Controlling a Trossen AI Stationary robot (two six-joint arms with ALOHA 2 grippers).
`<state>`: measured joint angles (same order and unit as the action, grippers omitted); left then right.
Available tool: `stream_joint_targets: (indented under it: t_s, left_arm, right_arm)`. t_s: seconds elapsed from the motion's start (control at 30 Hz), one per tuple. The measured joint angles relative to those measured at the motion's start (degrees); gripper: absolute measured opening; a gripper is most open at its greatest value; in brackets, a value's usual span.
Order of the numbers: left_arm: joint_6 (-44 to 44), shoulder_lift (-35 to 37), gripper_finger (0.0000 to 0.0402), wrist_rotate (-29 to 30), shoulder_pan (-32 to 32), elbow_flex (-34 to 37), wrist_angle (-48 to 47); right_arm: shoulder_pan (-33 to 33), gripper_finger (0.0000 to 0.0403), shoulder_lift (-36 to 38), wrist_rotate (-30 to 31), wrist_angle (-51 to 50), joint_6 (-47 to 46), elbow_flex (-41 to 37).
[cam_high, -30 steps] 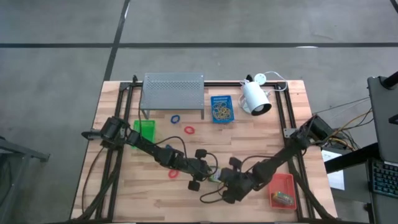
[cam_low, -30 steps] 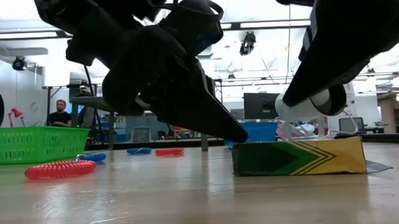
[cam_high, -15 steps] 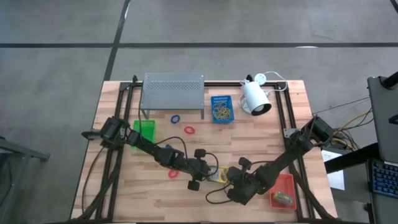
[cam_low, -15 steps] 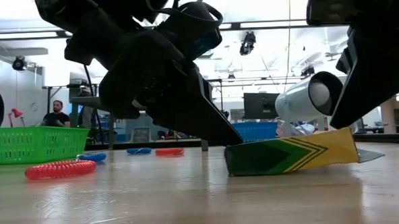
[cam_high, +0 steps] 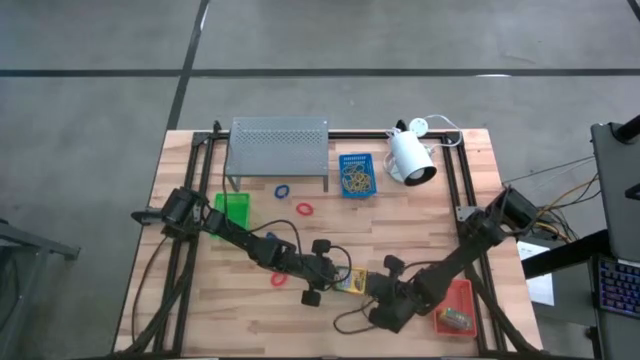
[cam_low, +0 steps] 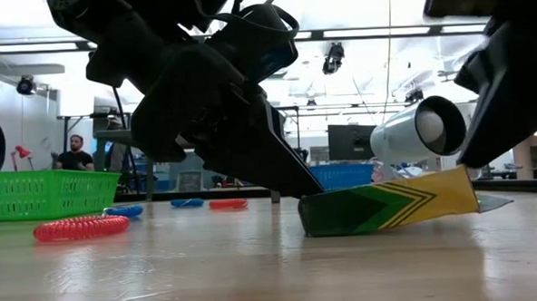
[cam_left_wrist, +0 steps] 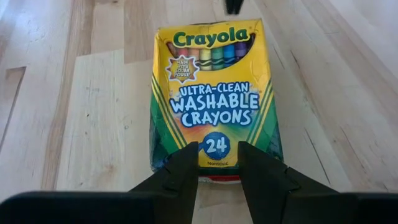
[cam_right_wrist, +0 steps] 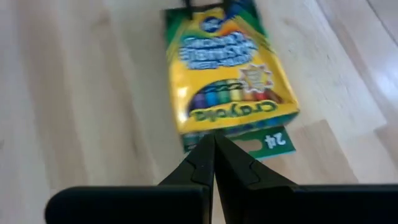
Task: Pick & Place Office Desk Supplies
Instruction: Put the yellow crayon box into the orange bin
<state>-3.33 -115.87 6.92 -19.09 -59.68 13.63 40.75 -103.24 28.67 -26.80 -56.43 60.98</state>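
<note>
Crayon box (cam_left_wrist: 213, 99), a flat printed card carton in yellow and green with glossy lettering, lies near the front middle of the pale wooden plank counter (cam_high: 200, 310), between the two dark arms. In the low view the crayon box (cam_low: 393, 206) is tilted, its right end raised off the wood and its left end down on it.

Left hand (cam_left_wrist: 215, 163) reaches low from the left, its two dark wedge-shaped fingers (cam_left_wrist: 177, 171) partly open at the near short edge of the carton, one at each side of the printed number; whether they touch the card cannot be told. Right hand (cam_right_wrist: 213, 155) comes in from the right, fingers pressed fully together into one point at the carton's opposite end, beside its green flap.

Farther back on the counter, a green plastic tray (cam_high: 234, 208) with meshed walls sits at the left. A red coiled loop (cam_high: 279, 279) lies by the left arm, and another red loop (cam_high: 304, 209) and a blue loop (cam_high: 282, 189) lie nearer the grey perforated metal shelf (cam_high: 279, 141). A blue plastic tray (cam_high: 356, 175) holds thin tan rubber bands, beside a white lamp (cam_high: 411, 157). A red-orange plastic tray (cam_high: 455, 305) at the front right holds a second small box.
</note>
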Motion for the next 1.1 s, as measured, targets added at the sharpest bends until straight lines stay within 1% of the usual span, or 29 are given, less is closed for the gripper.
stream_joint_targets:
  t_s: [0.13, 0.23, 0.3, 0.37, 0.43, 0.53, 0.6, 0.67, 0.9, 1.1]
  left_arm:
    - [0.0, 0.0, 0.0117, 0.0, 0.0, 0.0, -0.1]
    - [0.0, 0.0, 0.0117, 0.0, 0.0, 0.0, -0.1]
    - [0.0, -0.1, 0.0117, 0.0, 0.0, 0.0, -0.1]
    - [0.1, -0.1, 0.0117, 0.0, 0.0, 0.0, -0.1]
    - [0.1, -0.1, 0.0117, 0.0, 0.0, 0.0, -0.1]
    - [0.1, -0.1, 0.0117, 0.0, 0.0, 0.0, -0.1]
    - [0.1, -0.1, 0.0117, 0.0, 0.0, 0.0, -0.1]
    - [0.1, -0.1, 0.0117, 0.0, 0.0, 0.0, -0.1]
    - [0.1, -0.1, 0.0117, 0.2, 0.0, 0.1, -0.1]
    - [0.1, -0.1, 0.0117, 0.2, 0.0, 0.1, -0.2]
  right_arm:
    - [2.8, 0.0008, 0.3, 3.6, -0.2, 6.5, 1.2]
    - [5.7, 0.0008, 1.0, 11.0, -2.3, 9.5, 2.9]
    - [7.9, 0.0008, 1.1, 16.2, -6.1, 12.0, 4.6]
    - [10.2, 0.0008, 1.1, 19.8, -9.5, 15.5, 6.2]
    - [12.2, 0.0008, 1.1, 21.5, -11.4, 20.2, 7.2]
    - [14.9, 0.0008, 1.1, 21.8, -12.5, 28.2, 8.3]
    - [16.2, 0.0008, 1.1, 21.9, -12.4, 31.2, 8.6]
    - [16.8, 0.0008, 1.1, 21.9, -12.4, 30.3, 8.7]
    - [16.6, 0.0008, 1.1, 22.1, -11.9, 20.8, 8.3]
    - [16.3, 0.0008, 1.1, 22.3, -11.9, 20.4, 7.4]
